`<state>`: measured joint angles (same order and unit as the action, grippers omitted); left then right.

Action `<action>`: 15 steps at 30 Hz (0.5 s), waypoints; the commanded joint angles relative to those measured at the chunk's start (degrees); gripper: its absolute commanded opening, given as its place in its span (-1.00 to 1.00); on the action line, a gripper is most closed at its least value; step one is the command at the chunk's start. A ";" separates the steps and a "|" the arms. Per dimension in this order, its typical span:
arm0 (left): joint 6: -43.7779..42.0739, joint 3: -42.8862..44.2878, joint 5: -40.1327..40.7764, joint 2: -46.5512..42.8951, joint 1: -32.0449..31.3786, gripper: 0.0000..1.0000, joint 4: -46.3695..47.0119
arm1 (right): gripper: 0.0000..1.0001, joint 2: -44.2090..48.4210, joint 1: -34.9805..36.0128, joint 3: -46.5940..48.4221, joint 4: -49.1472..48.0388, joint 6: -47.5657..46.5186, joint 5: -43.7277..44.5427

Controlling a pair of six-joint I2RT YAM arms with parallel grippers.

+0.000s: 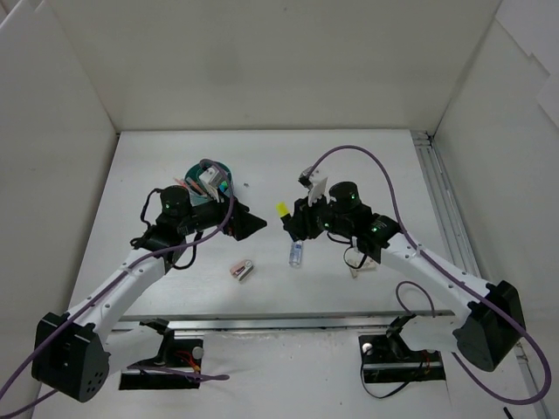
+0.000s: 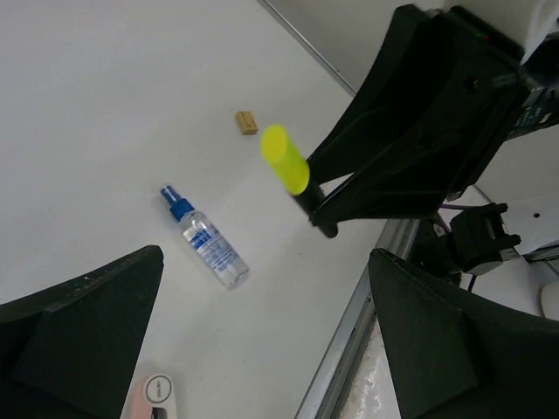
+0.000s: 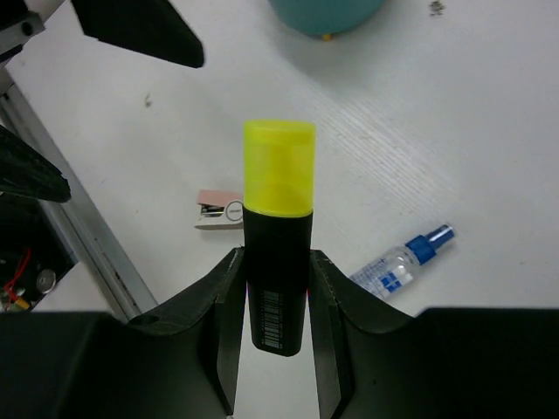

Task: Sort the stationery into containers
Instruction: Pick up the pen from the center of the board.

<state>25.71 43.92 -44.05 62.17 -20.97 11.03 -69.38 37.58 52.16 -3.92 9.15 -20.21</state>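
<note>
Left side: left gripper hangs high just beside the teal tub, jaws spread wide, nothing between them. My guess is it is moving in to take the highlighter from the other gripper.

Tub: thin pink pens lean against its left wall and the white blocky piece above it is the left arm's wrist camera. I cannot tell which compartment holds what.

Centre, loose on the table: a pink-and-white stapler, then a clear blue-capped bottle lying on its side. The left wrist view shows a tan eraser farther off.

Right of centre: right gripper is clenched on the black barrel of the yellow highlighter, lifted clear of the table with its cap pointing out past the fingertips. The low barrel grip probably leaves the cap end free for the left gripper to take. The tub is well apart from it.
</note>
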 commanded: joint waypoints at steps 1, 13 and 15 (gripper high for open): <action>4.42 1.43 -5.17 0.67 -1.70 0.99 12.70 | -1.00 -2.15 1.00 0.92 -7.33 -2.91 -10.47; 7.68 3.19 9.59 4.62 -5.83 0.82 11.83 | -1.00 -4.88 3.20 1.72 -16.64 -0.62 -7.04; 8.73 3.80 9.69 6.28 -5.83 0.74 11.74 | -1.00 -4.53 3.72 1.63 -17.17 -0.97 -6.69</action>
<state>32.56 43.83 -36.45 66.76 -26.35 19.25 -75.48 40.38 52.16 -13.52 8.27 -26.98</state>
